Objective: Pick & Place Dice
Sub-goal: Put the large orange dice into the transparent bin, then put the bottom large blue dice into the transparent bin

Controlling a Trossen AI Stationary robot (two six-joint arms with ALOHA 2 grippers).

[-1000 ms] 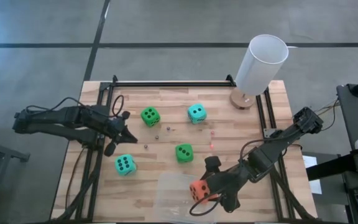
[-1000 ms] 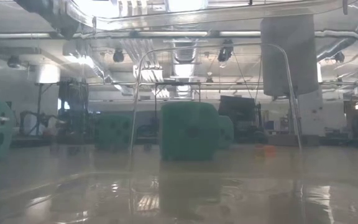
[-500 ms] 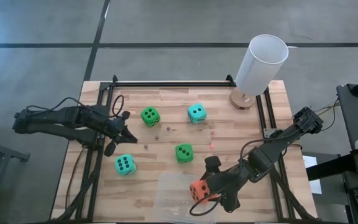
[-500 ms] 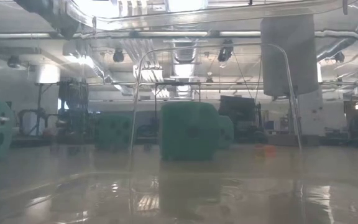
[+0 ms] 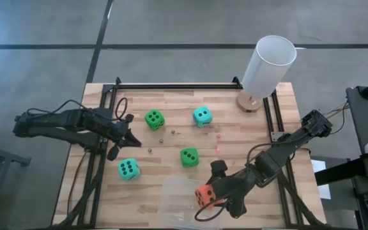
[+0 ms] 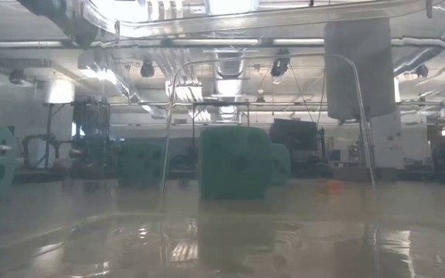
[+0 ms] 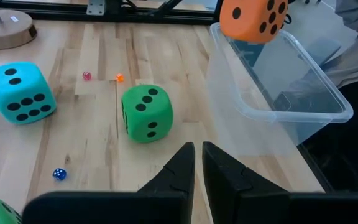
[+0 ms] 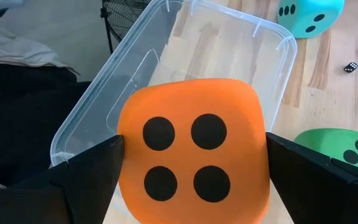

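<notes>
Orange-red die point(image 5: 203, 195) clamped between the fingers of the right gripper point(image 5: 211, 197), four-pip face toward the wrist camera, held above the clear plastic bin point(image 5: 179, 195) at the near edge of the tabletop point(image 5: 171, 102). Green die point(image 5: 189, 156) just beyond the bin; second green die point(image 5: 154, 119) and a teal die point(image 5: 202, 116) farther back; other teal die point(image 5: 128, 168) on the left side. Left gripper point(image 5: 121, 137) waits over the left side of the tabletop, fingers pressed nearly together, holding nothing. White lamp point(image 5: 266, 69) at the far right corner.
</notes>
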